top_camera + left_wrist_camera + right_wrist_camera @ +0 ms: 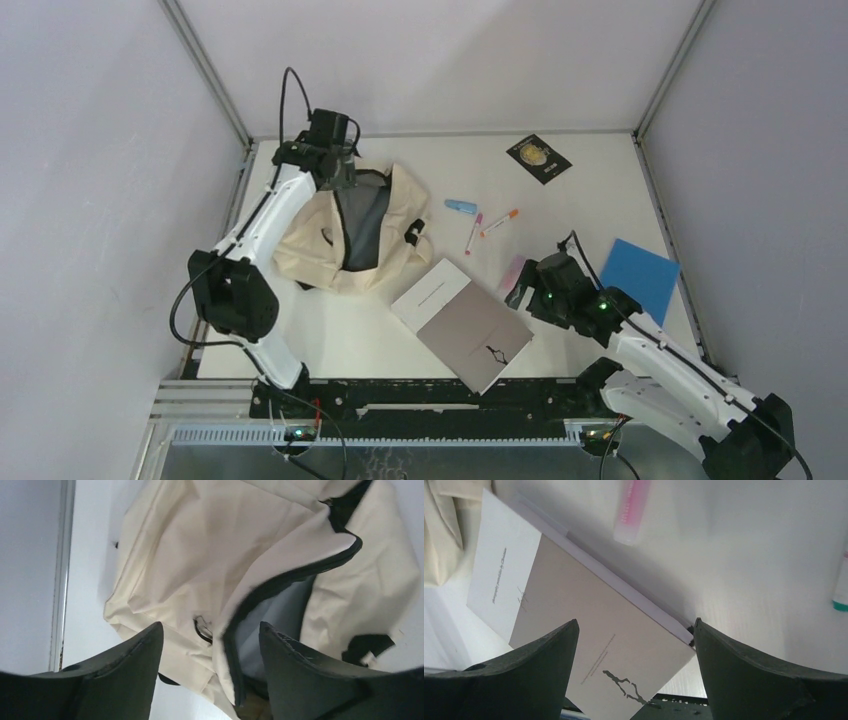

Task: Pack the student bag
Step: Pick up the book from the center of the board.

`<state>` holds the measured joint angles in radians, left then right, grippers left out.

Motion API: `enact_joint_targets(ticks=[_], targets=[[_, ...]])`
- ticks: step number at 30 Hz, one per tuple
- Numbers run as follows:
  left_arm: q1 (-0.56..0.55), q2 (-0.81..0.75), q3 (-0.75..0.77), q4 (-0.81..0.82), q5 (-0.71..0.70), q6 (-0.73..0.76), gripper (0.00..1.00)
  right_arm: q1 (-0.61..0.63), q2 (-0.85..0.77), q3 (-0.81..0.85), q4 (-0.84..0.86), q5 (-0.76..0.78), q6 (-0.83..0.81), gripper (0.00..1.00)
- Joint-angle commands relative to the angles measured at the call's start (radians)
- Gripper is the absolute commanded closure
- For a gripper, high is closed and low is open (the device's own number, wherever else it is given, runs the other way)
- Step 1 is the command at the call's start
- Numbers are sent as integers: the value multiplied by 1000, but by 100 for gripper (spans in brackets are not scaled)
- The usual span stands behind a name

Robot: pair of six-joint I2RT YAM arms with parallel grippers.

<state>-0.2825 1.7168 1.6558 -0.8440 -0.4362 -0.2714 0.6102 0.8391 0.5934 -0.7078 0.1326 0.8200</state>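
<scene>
Top external view: the student bag (pixel 350 235) lies on the worktop (pixel 590 180) directly beneath the left pincer (pixel 335 165), its long axis running from that pincer back toward the arm's base. The left pincer's jaws stand parted around the black zipper rim (pixel 300 572), gripping nothing. To the bag's right, a grey book (pixel 462 322) sits under the right pincer (pixel 525 285), which is wide open and empty; that arm is nearer it.

Left arm (pixel 262 215) stretched far forward, wrist pitched down; left gripper (pixel 210 630) jaws parted; right arm (pixel 655 345) bent low; right gripper (pixel 635 625) jaws wide apart.
</scene>
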Motion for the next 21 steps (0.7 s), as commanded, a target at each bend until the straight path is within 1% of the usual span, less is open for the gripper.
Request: enact_joint_targets(ticks=[1,3,5,8,9,11,14,18,21], targets=[[-117,-100,21,-19,36,19,23,39,-78,-4,-141,138,173,7],[-210,-162,-30,-5,21,37,19,63,-108,-16,-182,160,222,7],[-281,-205,-100,11,102,35,19,86,-129,-29,-218,163,268,7],[-324,-235,-235,48,271,-26,18,125,-139,-58,-241,153,330,8],[-330,-241,-283,69,309,-50,15,146,-139,-67,-246,161,357,8],[-341,-250,-372,89,337,-95,13,185,-134,-86,-234,176,395,8],[-373,-287,-491,119,371,-143,14,197,-119,-113,-155,150,385,8],[-407,-340,-587,144,405,-203,15,197,-118,-169,20,63,341,7],[-408,-354,-650,165,409,-234,15,184,-135,-194,77,32,311,7]])
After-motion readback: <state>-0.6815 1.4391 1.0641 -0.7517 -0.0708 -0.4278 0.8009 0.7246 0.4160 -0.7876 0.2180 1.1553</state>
